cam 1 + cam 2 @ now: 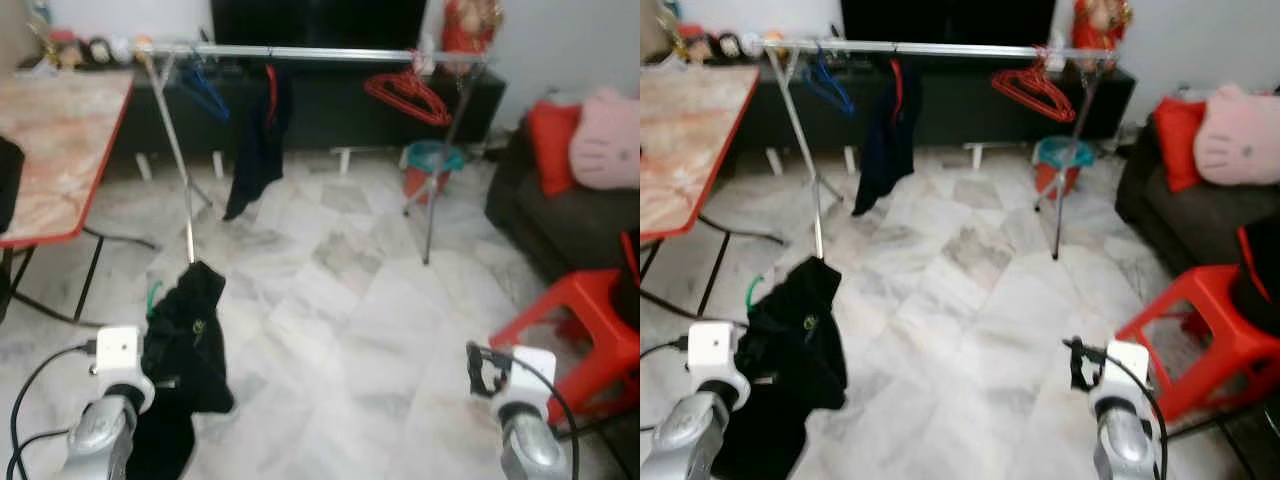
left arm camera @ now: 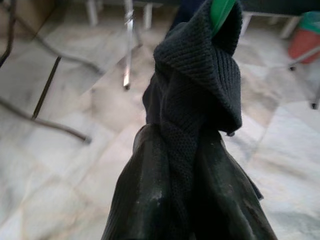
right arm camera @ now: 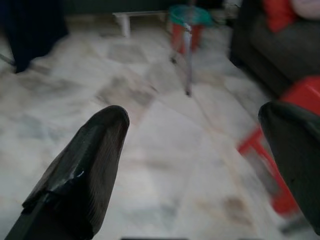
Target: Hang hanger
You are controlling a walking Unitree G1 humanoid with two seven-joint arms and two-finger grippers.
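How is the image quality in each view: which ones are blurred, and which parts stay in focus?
Left and right eye views: softly blurred throughout, the clothes rack and red stool without crisp edges. Left wrist view: the black garment is sharp enough to show its knit; the floor behind is soft. Right wrist view: the end effector's fingers are fairly clear, the floor and red stool smeared.

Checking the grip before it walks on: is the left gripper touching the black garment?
Touching. In the left wrist view the left gripper's fingers close on the black garment.
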